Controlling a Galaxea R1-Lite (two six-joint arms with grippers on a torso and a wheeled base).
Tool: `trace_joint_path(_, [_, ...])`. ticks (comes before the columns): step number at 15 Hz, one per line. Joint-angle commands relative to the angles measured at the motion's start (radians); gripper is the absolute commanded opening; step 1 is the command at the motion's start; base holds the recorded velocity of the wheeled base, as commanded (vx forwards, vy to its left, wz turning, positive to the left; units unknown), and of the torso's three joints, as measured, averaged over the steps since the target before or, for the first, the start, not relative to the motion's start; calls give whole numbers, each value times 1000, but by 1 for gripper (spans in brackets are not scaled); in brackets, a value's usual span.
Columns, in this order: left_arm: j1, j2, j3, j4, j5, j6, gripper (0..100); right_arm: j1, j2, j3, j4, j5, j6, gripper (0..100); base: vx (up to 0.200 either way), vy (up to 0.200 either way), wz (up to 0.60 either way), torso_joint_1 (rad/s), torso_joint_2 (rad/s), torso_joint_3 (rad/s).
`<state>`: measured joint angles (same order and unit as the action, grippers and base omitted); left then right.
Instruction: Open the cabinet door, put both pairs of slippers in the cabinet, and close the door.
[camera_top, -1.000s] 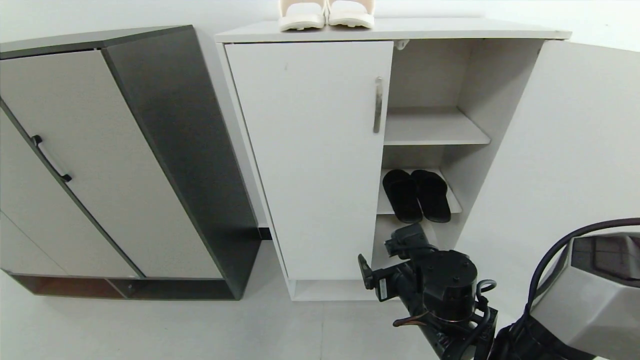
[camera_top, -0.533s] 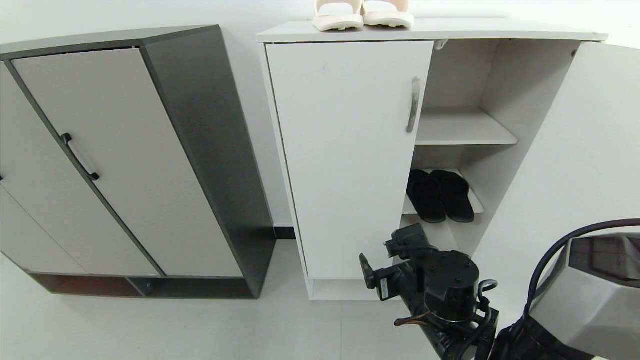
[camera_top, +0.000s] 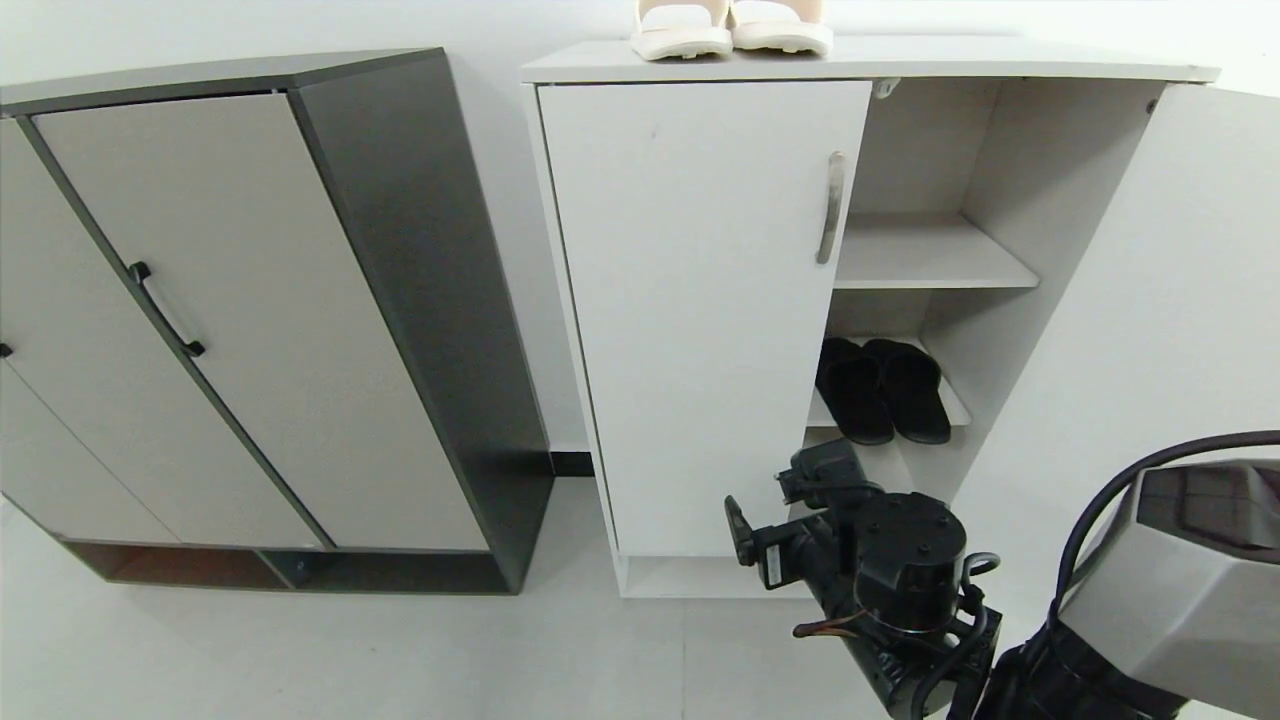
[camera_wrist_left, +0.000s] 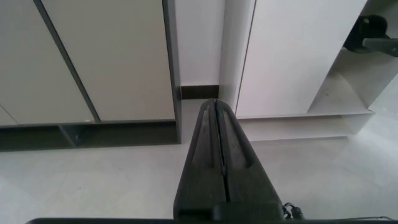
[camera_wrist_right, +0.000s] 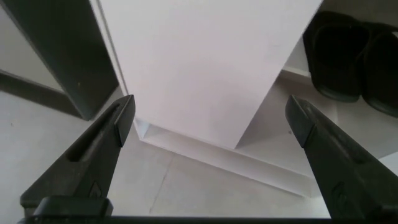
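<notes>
The white cabinet (camera_top: 700, 300) has its left door shut and its right door (camera_top: 1160, 300) swung wide open. A pair of black slippers (camera_top: 882, 390) lies on the lower shelf inside, and it also shows in the right wrist view as the black slippers (camera_wrist_right: 348, 56). On the cabinet's top stands a pair of white slippers (camera_top: 730, 25). My right gripper (camera_top: 778, 497) hangs open and empty low in front of the shut door, below the black slippers. Down near the floor, my left gripper (camera_wrist_left: 216, 107) is shut on nothing and points at the gap between the two cabinets.
A dark grey cabinet (camera_top: 250, 300) with shut doors and black handles stands to the left of the white one. The upper shelf (camera_top: 930, 255) inside the white cabinet is bare. Pale floor (camera_top: 400, 650) spreads in front of both.
The whole head view has shifted right, so the camera moved. The right gripper sits slightly higher in the picture. Slippers and doors stay as they were.
</notes>
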<state>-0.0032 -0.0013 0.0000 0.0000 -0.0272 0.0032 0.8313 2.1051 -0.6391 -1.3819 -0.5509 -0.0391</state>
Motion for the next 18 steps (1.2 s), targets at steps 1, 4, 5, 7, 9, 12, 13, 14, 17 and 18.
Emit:
trace_joint_path(1, [0, 1, 0, 0, 0, 0, 0, 0, 7, 1, 0, -1, -8, 100, 0, 0, 0, 0, 0, 0])
trace_joint_path(4, [0, 1, 0, 0, 0, 0, 0, 0, 7, -2, -5, -1, -21, 100, 0, 0, 0, 0, 0, 0])
trace_joint_path(5, [0, 1, 0, 0, 0, 0, 0, 0, 7, -1, -6, 0, -24, 100, 0, 0, 0, 0, 0, 0])
trace_joint_path(7, [0, 1, 0, 0, 0, 1, 0, 0, 6, -1, -14, -1, -25, 100, 0, 0, 0, 0, 0, 0])
trace_joint_path(9, [0, 1, 0, 0, 0, 0, 0, 0, 6, -2, -14, -1, -25, 100, 0, 0, 0, 0, 0, 0])
trace_joint_path(12, [0, 1, 0, 0, 0, 0, 0, 0, 6, 3, -14, -1, -28, 100, 0, 0, 0, 0, -137, -140])
trace_joint_path(13, [2, 1, 0, 0, 0, 0, 0, 0, 6, 3, -14, -1, -30, 100, 0, 0, 0, 7, -115, -330])
trace_joint_path(14, [0, 1, 0, 0, 0, -2, 0, 0, 6, 1, -14, -1, -28, 100, 0, 0, 0, 41, -237, -354])
trace_joint_path(17, [0, 1, 0, 0, 0, -2, 0, 0, 9, 3, -12, 0, -28, 100, 0, 0, 0, 40, -528, -367])
trace_joint_path(18, [0, 1, 0, 0, 0, -2, 0, 2, 9, 3, -12, 0, -28, 100, 0, 0, 0, 100, -496, -354])
